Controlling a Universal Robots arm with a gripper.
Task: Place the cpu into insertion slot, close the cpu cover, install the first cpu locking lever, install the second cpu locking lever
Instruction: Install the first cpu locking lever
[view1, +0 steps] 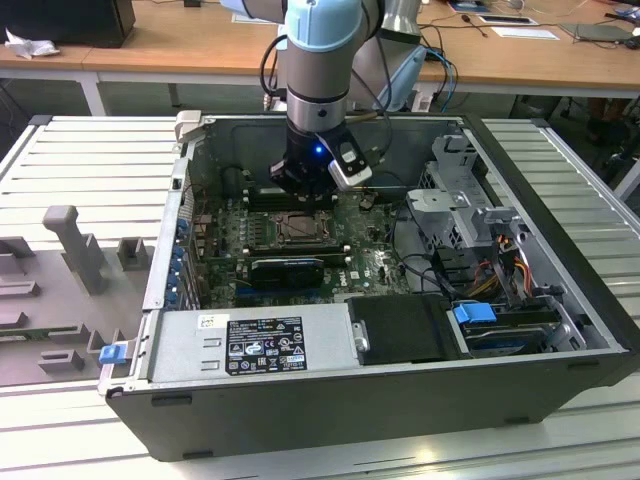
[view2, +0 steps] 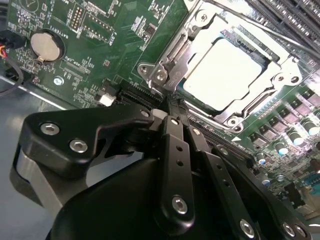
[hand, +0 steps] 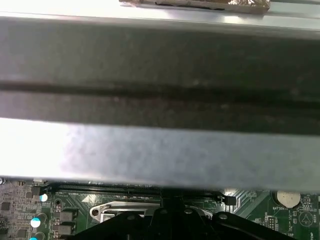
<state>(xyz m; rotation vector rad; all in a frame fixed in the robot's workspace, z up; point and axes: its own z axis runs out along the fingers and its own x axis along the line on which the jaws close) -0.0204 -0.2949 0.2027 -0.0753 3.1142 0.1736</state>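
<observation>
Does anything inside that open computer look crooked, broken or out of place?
Nothing stands out. The cpu lies flat and square in the insertion slot, the cpu cover framing it, with the gripper beside it.

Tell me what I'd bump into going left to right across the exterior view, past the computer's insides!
Grey plastic holder → blue clip → cpu under the gripper → blue-tabbed drive → case's right wall.
</observation>
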